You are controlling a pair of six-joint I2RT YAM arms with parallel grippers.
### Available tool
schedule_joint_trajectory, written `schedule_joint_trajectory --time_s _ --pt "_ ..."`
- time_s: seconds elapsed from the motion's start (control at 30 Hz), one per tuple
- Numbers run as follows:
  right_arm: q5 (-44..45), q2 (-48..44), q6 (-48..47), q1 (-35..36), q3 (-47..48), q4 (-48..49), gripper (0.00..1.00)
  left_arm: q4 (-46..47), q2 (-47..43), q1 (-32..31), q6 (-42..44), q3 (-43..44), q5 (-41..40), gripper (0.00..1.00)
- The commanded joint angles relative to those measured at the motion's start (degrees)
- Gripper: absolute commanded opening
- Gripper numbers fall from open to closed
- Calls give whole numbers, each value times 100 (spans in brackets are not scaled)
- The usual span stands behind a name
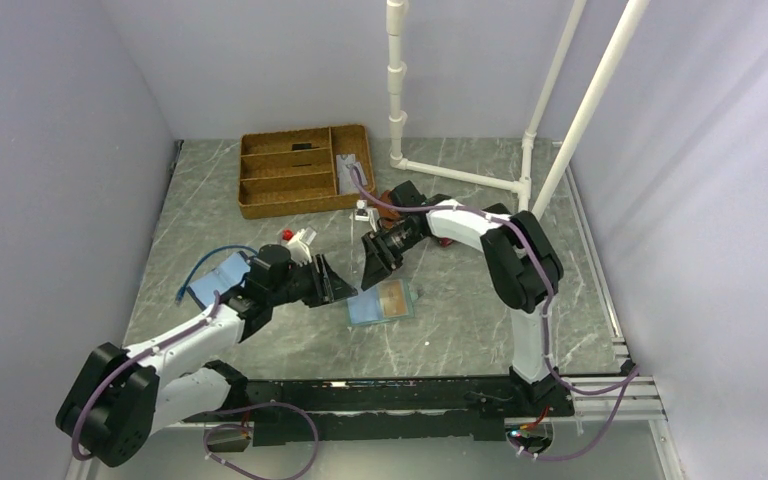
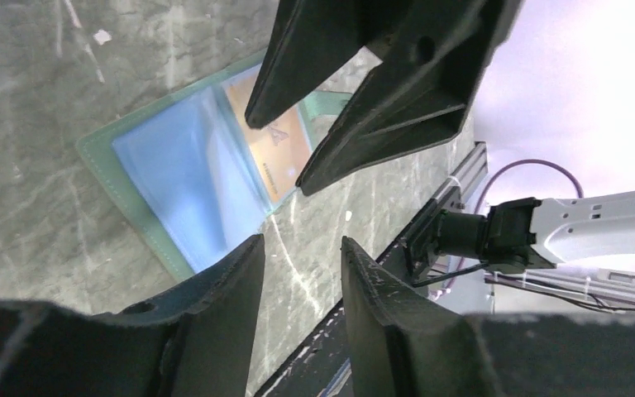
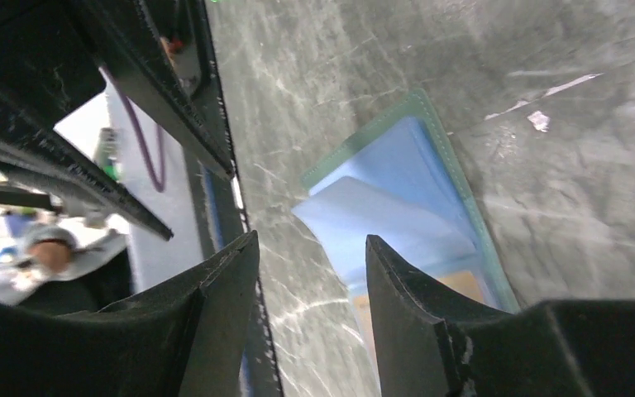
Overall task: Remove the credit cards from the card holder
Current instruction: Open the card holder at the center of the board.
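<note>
1. Top external view: the left gripper (image 1: 335, 285) and right gripper (image 1: 374, 262) are seen partly parted and empty, poised close over the card holder (image 1: 380, 301).
2. The card holder is laid open on the surface (image 1: 460, 330), with a tan credit card (image 1: 393, 297) seen tucked inside.

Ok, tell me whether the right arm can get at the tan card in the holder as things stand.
Probably yes. The card holder lies open with the tan card showing, and the right gripper hovers open just above it, nothing between. The left gripper close by may crowd it.

Grey marbled table (image 1: 460, 335) between pale lilac walls (image 1: 50, 150).
</note>
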Motion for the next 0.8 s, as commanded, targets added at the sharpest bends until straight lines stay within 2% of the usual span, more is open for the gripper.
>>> schedule_joint_trajectory --time_s 0.0,0.17,0.27,0.37,0.6,0.77 --pt "913 -858 -1826 -54 286 -1012 52 557 216 -11 -130 296 377 42" --pt "1667 -1700 -2739 -49 -527 -579 51 1567 963 -79 -465 409 755 37" --pt "1563 -2256 -3553 -11 -1524 174 52 1814 1420 -145 -537 467 748 36" --pt "1907 -2487 -4337 149 -2158 602 53 1951 1846 -151 -573 468 672 35" --pt "2843 -2390 -4541 473 -2578 1450 56 2154 2832 -151 -657 494 613 34" --pt "3424 -2211 -4607 749 -2591 1584 57 2087 3125 -151 -621 476 544 34"
